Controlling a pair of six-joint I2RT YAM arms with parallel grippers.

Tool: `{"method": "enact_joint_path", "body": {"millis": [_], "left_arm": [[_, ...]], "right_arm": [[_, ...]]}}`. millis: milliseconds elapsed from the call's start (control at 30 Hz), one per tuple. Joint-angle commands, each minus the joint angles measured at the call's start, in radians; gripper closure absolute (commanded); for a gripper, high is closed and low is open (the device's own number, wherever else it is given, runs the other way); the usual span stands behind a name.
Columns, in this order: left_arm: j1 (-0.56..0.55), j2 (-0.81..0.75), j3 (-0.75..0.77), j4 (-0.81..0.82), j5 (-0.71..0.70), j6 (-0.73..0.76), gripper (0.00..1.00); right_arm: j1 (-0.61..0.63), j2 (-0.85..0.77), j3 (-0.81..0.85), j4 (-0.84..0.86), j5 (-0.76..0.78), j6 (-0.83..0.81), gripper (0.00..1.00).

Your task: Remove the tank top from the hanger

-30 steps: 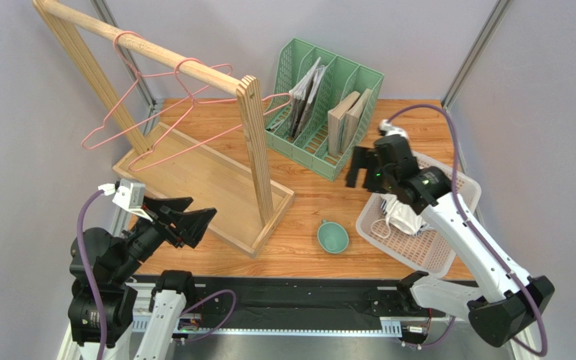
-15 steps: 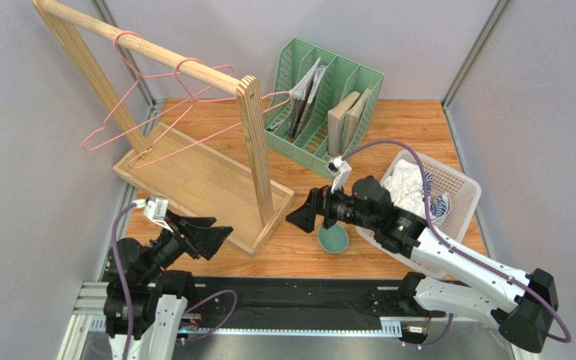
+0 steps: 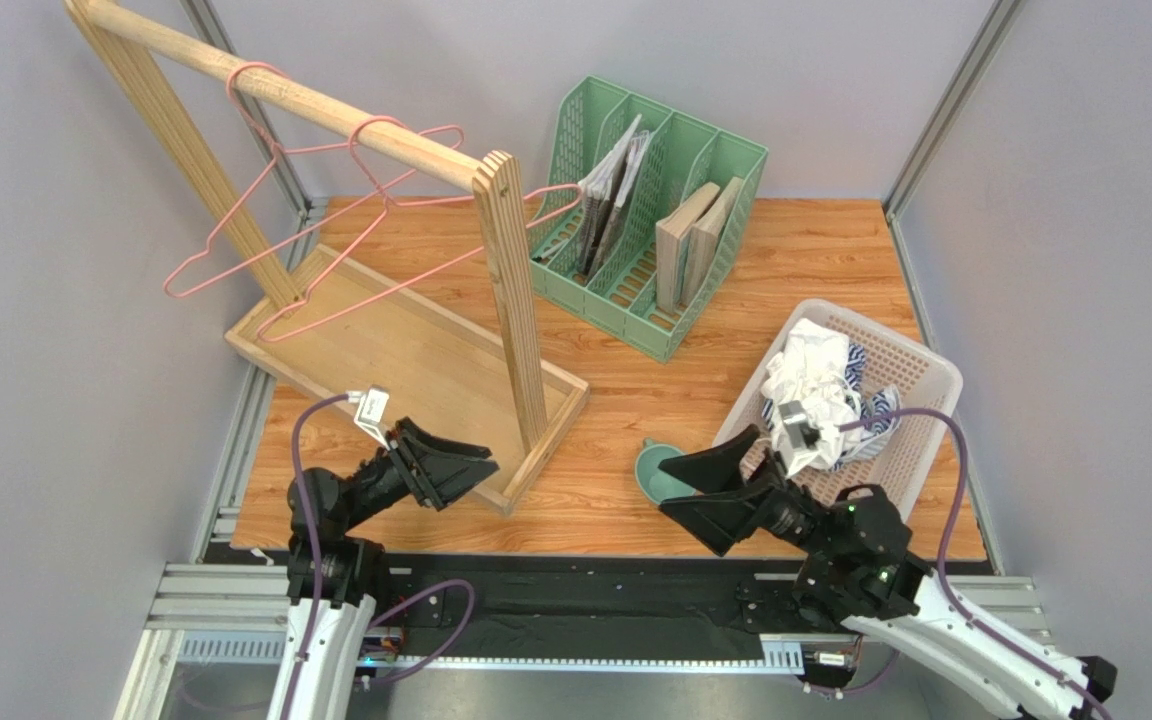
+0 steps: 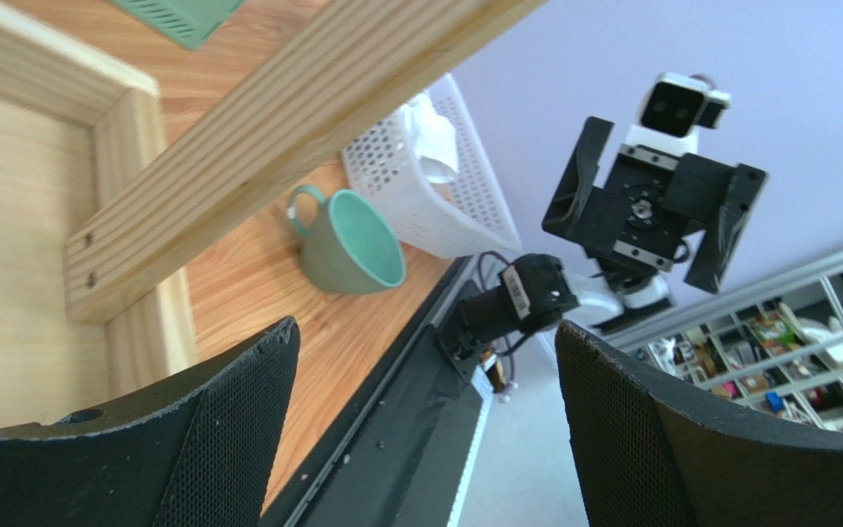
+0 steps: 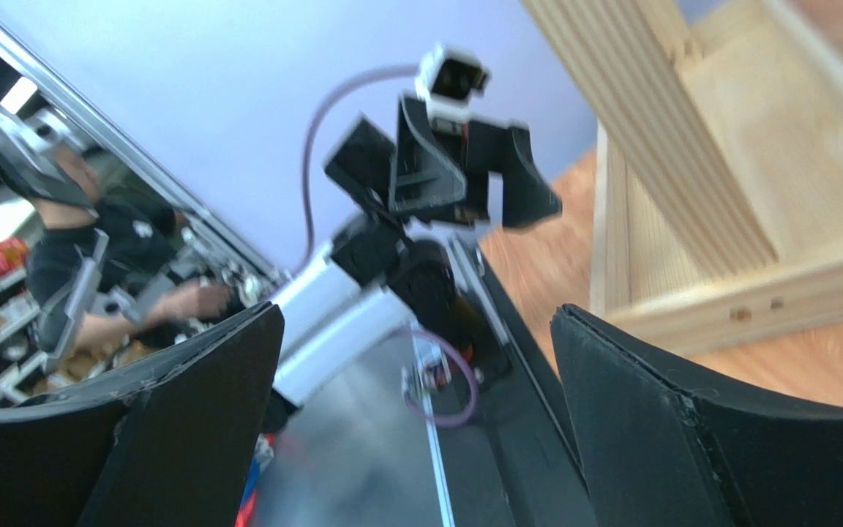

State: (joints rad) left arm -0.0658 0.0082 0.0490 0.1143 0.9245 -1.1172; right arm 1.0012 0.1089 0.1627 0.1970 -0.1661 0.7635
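Observation:
Two bare pink wire hangers (image 3: 256, 71) hang on the wooden rack's rod. The tank top (image 3: 820, 383), white with blue stripes, lies crumpled in the white basket (image 3: 920, 368) at the right; a white bit of it (image 4: 433, 137) also shows in the left wrist view. My left gripper (image 3: 470, 477) (image 4: 426, 329) is open and empty, raised by the rack's near corner. My right gripper (image 3: 695, 483) (image 5: 417, 313) is open and empty, raised at the table's front edge, just left of the basket.
The wooden rack (image 3: 387, 360) fills the left of the table, its post (image 3: 515, 300) near the middle. A teal cup (image 3: 654, 468) (image 4: 351, 244) stands by my right gripper. A green file holder (image 3: 642, 210) with books stands at the back.
Both arms have drawn back, the left one also down, toward the near edge. My right gripper left the basket, swung left past the cup, then retreated. The tank top stays in the basket.

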Motion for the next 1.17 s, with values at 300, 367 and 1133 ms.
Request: {"method": "enact_joint_path", "body": {"millis": [300,367,1133], "left_arm": [[-0.062,-0.136,-0.113,0.404,0.020,-0.128,0.09],[-0.062,-0.134,-0.112,0.391,0.025,-0.106,0.10],[-0.077,-0.136,-0.087,0.116,0.011,0.080,0.09]], "right_arm": [[0.007,-0.077,-0.250,-0.017,0.322,0.143,0.00],[0.008,-0.135,-0.253,-0.051,0.320,0.099,0.00],[0.010,-0.161,-0.244,-0.326,0.430,0.111,0.00]]}}
